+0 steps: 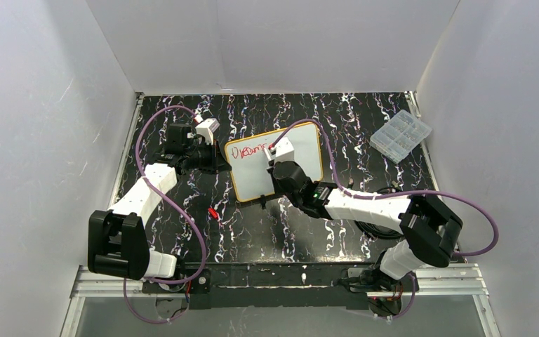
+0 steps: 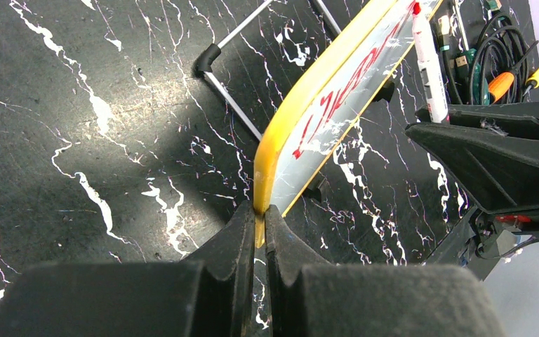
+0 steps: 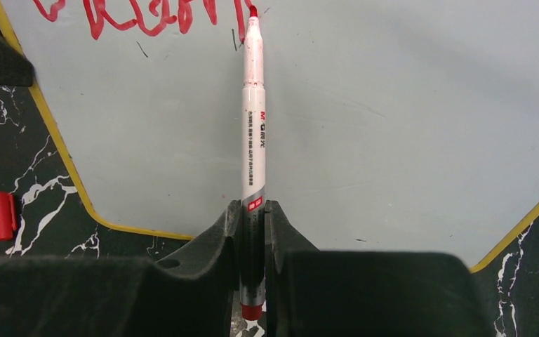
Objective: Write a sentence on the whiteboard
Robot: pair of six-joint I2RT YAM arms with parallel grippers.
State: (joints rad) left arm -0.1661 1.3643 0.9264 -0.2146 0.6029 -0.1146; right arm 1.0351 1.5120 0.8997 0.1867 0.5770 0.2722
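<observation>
The whiteboard (image 1: 307, 156), white with a thin yellow frame, lies mid-table. One line of red writing (image 1: 247, 151), about "Dream", runs along its upper left. My left gripper (image 2: 260, 219) is shut on the board's yellow edge (image 2: 275, 147) at its left side (image 1: 217, 159). My right gripper (image 3: 254, 210) is shut on a white red-tipped marker (image 3: 253, 119), whose tip touches the board (image 3: 393, 126) at the end of the red writing (image 3: 147, 17). In the top view the right gripper (image 1: 275, 149) is over the board's upper middle.
A red marker cap (image 1: 213, 212) lies on the black marbled table left of the board's near corner; it also shows in the right wrist view (image 3: 1, 215). A clear compartment box (image 1: 401, 135) sits at the far right. White walls enclose the table.
</observation>
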